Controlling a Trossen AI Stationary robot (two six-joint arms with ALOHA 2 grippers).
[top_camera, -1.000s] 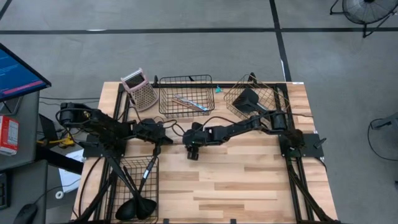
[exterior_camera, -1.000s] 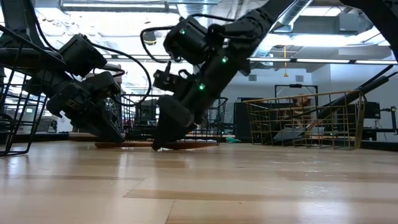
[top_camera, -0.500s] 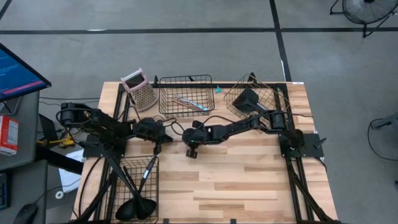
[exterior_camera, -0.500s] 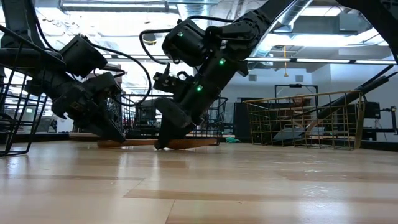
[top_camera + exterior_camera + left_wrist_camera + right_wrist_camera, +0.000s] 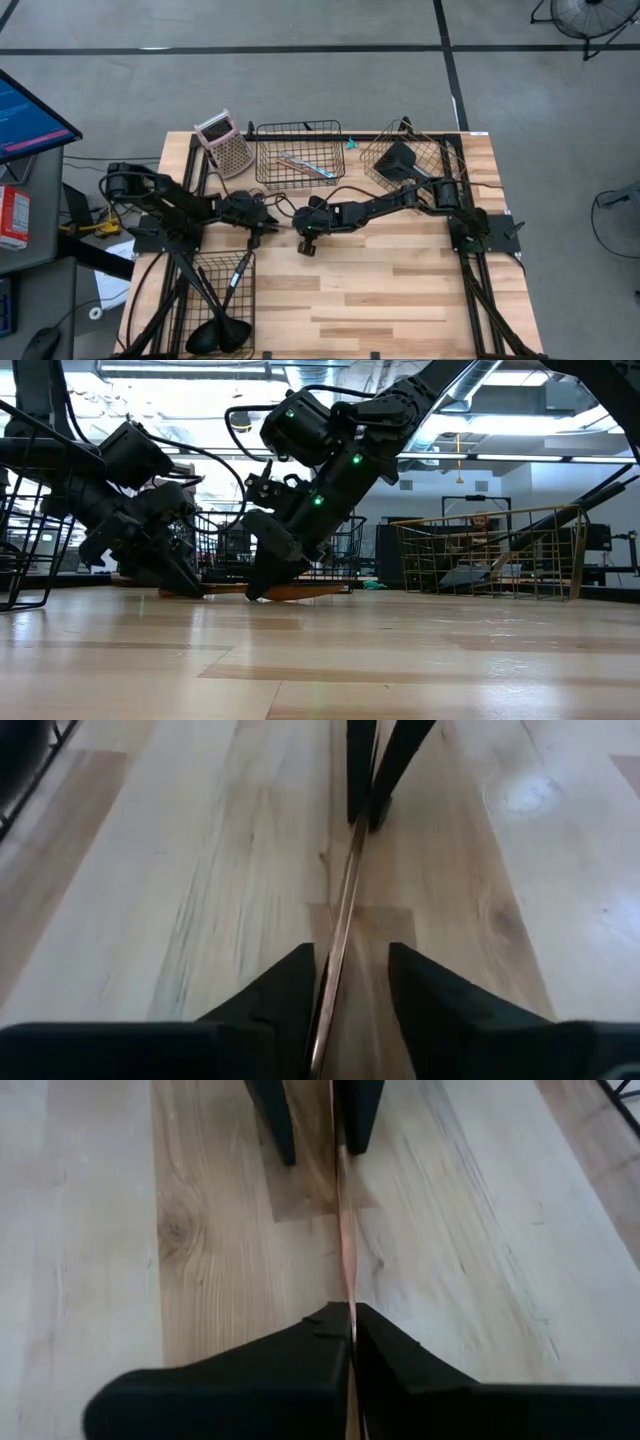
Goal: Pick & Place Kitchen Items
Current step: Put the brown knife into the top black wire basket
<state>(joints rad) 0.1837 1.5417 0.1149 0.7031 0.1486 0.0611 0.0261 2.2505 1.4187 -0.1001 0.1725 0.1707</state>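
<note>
Right wrist view: the right pincer (image 5: 347, 1342) clamps the slim copper-coloured utensil handle (image 5: 344, 1260) lying on the wooden worktop (image 5: 100, 1230); the left pincer (image 5: 349, 982) straddles it, apart, probably for a handover.

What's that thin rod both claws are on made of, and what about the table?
The thin rod looks like metal with a copper-coloured, slightly shiny finish: it catches light along its narrow edge. It could be plated; the pictures can't tell. The right gripper is shut on it, while the left gripper straddles it. The table looks like pale wood planks, with visible grain and a knot.
</note>
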